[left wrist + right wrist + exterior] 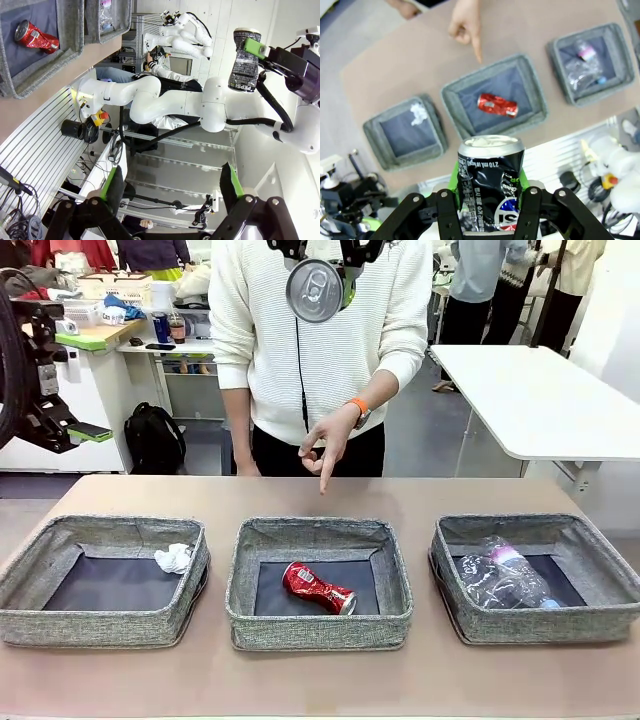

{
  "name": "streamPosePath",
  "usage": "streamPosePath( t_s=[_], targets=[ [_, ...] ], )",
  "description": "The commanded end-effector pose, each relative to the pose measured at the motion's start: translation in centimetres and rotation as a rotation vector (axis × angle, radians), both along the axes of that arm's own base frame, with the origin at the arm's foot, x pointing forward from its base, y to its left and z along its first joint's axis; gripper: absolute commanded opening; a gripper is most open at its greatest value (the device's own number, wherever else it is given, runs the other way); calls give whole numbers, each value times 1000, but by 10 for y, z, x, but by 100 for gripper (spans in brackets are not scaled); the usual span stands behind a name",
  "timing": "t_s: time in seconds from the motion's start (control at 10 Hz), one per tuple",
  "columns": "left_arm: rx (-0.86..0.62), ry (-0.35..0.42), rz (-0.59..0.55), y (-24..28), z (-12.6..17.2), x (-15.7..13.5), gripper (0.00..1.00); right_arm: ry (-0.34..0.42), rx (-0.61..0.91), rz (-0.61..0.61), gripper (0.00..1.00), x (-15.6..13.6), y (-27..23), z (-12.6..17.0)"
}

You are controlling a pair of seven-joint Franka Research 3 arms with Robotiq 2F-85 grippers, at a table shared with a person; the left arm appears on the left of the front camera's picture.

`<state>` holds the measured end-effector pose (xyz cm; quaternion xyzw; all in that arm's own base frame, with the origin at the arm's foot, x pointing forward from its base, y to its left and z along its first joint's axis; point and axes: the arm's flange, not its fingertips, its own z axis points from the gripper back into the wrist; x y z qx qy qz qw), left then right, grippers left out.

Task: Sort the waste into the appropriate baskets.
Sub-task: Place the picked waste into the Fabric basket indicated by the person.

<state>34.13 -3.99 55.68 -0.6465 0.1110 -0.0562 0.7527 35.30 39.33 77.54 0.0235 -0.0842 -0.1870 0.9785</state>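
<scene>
One dark can (490, 182) is clamped in the right gripper (490, 210), high above the middle basket (532, 85). Released from there, it could bounce out. Left gripper (170, 187) jaws stand apart, empty.

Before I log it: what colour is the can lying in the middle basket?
Red can with white lettering; clearest in the front view.

Left gripper (172, 192) open-jawed, right gripper (490, 197) clamped.
</scene>
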Motion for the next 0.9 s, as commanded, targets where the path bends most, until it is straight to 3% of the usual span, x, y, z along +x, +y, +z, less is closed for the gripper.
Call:
streamPosePath(
  t_s=[0.0,0.3,0.4,0.8],
  targets=[
    [-20,1,-2,-1,3,-2,100,-3,5,-15,45,-2,1,2],
    [-20,1,-2,-1,3,-2,100,0,0,0,45,0,0,0],
    [-20,1,-2,-1,3,-2,100,-8,-32,176,45,4,-6,-21],
    [-20,1,-2,-1,3,-2,100,113,70,393,45,13,-22,-170]
  ],
)
